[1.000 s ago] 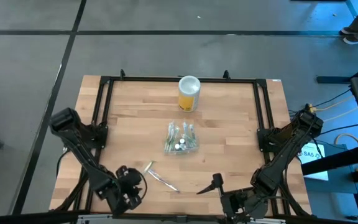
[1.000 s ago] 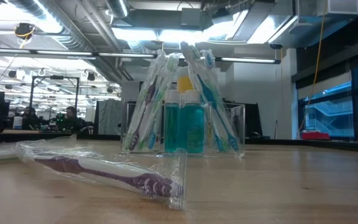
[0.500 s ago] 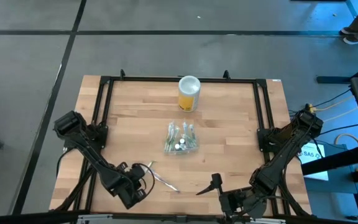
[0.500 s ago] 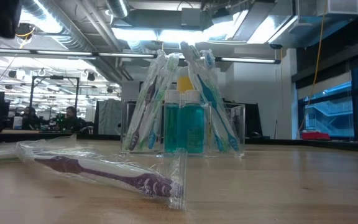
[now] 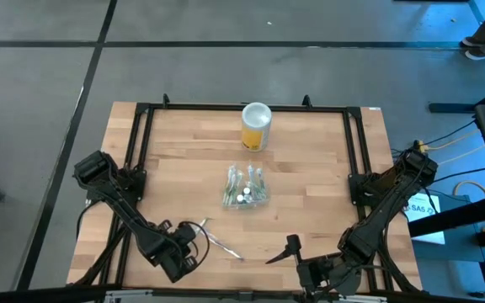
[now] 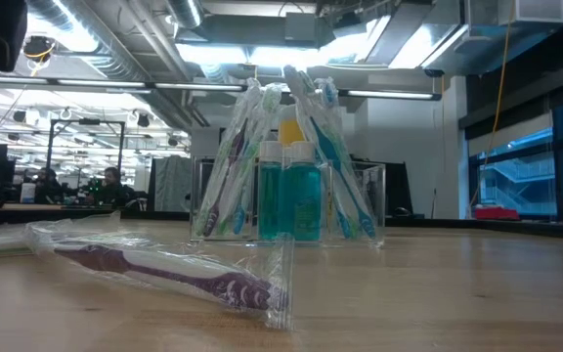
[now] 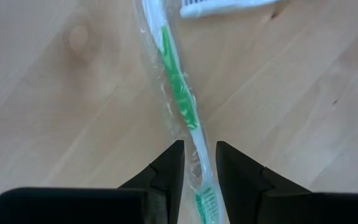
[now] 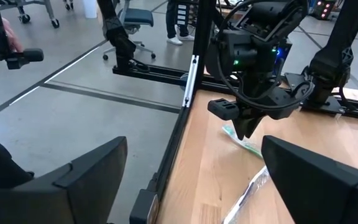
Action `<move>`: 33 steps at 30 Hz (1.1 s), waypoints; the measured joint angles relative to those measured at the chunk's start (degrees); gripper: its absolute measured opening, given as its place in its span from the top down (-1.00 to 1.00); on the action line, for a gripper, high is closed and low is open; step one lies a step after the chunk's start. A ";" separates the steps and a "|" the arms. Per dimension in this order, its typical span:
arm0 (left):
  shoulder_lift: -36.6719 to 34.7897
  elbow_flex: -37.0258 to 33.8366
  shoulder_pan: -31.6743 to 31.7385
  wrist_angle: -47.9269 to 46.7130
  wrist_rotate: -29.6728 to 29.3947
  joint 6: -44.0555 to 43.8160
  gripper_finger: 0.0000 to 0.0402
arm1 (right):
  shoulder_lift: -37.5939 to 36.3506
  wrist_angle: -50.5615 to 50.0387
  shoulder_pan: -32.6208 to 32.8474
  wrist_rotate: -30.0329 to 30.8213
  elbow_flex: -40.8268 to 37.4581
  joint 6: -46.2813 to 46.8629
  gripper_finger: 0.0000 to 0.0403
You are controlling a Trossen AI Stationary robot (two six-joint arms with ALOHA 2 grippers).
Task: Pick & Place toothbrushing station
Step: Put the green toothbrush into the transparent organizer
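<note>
The toothbrushing station [image 5: 244, 187] is a clear container that stands on the table's middle and holds wrapped toothbrushes and two teal bottles [image 6: 289, 200]. A green toothbrush [image 7: 178, 81] in a clear wrapper lies near the front left. My left gripper [image 5: 188, 242] points down over it, slightly open. A purple wrapped toothbrush [image 6: 164, 272] lies just to its right [image 5: 226, 247]. My right gripper [image 5: 289, 251] hangs open near the front edge, holding nothing. My left gripper has the green toothbrush between its two parted fingers [image 7: 169, 168] at the thin white stretch of its handle [image 7: 196, 138], wrapper and all. The fingers come steeply from above and lie across the brush. The brush lies flat on the wood.
A yellow canister with a white lid [image 5: 257, 126] stands at the far middle. A black rail frame [image 5: 141, 126] runs along the left, far and right sides. Bare wood lies to the right of the station. People sit far off in the room behind [image 6: 115, 186].
My left gripper has come down and a little toward the table's far side, onto the green toothbrush, and has tipped more steeply downward. It has kept still for the last half second. Both toothbrushes and the station lie where they were.
</note>
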 joint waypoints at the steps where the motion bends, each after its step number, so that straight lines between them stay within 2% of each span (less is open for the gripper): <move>1: 0.00 0.00 0.00 0.02 -0.30 0.05 0.56 | 0.00 -0.07 0.00 0.00 0.00 -0.18 -0.87; 8: -0.02 0.00 0.02 0.07 -2.05 0.22 0.47 | 0.00 -0.25 0.00 0.16 0.00 -0.70 -0.88; 21: -0.07 0.00 0.02 -0.15 -3.77 -2.25 -0.04 | 0.00 -1.27 0.00 0.13 0.00 -0.89 -0.77; 33: -0.07 0.00 0.02 -0.15 -3.63 -5.40 -0.10 | 0.02 -1.49 -0.01 -0.04 0.00 -1.49 -0.85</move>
